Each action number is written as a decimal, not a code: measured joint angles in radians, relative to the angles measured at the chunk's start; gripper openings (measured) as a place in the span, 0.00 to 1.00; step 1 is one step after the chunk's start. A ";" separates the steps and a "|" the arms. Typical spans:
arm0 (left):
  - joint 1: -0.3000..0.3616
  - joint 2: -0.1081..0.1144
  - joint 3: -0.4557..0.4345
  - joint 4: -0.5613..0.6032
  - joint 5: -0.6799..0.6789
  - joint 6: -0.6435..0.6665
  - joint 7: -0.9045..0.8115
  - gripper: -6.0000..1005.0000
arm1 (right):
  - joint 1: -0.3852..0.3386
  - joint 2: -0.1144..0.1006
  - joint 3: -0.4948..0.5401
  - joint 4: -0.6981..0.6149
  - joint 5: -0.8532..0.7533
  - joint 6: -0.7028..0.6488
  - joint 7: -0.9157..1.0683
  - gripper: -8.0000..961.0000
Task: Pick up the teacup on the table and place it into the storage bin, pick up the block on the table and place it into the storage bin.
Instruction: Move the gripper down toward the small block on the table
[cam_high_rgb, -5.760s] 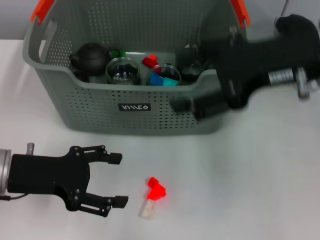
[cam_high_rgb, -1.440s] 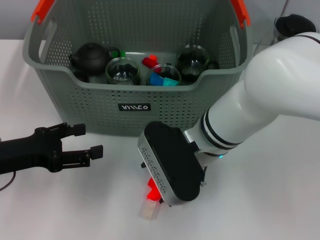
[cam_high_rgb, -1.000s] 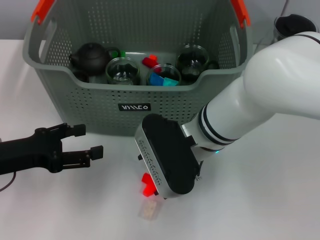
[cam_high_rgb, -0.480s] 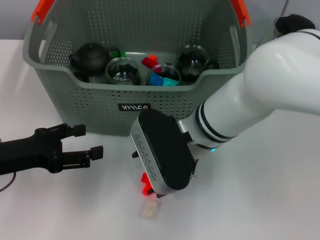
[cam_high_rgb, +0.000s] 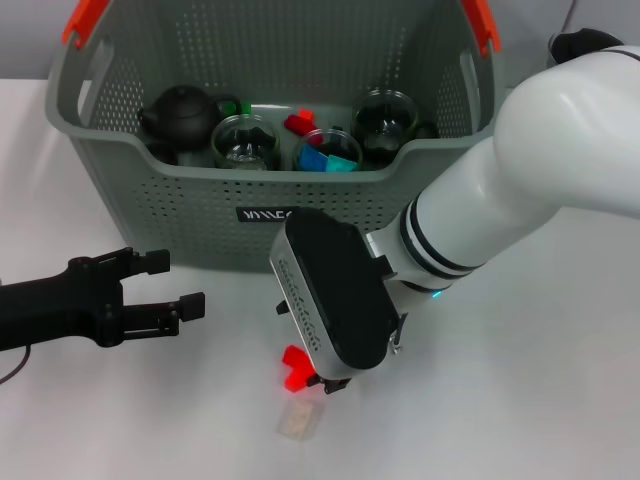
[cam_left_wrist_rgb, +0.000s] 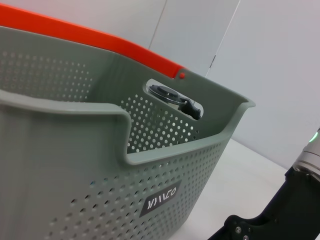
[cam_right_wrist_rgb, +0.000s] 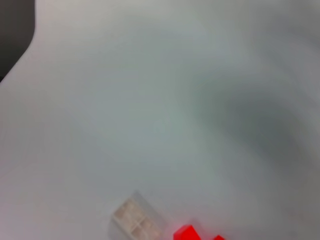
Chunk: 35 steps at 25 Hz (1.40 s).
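Red block sits at right gripper, on table; not held. Left gripper open, idle. Risk: shallow hold once jaws close, block drops before reaching bin.

A black teapot with a round body and a knobbed lid sits upright, its dull dark surface catching a faint highlight. The white worktop spreads out in front of the teapot and to both sides of it, matte and pale, with soft grey shadows across it. Well to the teapot's right, at the worktop's far edge, stands a dark rounded object, only partly in view, and behind the teapot rises a pale wall crossed by thin seams.
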 joint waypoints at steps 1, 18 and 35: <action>0.000 0.000 0.000 0.000 0.000 0.000 0.000 0.93 | -0.001 0.000 0.002 0.000 0.000 -0.001 0.000 0.95; -0.003 0.000 0.000 0.000 0.000 -0.001 0.001 0.92 | -0.009 -0.003 0.061 0.004 -0.007 -0.106 0.000 0.95; -0.003 0.003 0.000 0.000 0.001 0.000 0.023 0.90 | -0.010 0.007 0.075 0.019 -0.014 -0.160 0.027 0.95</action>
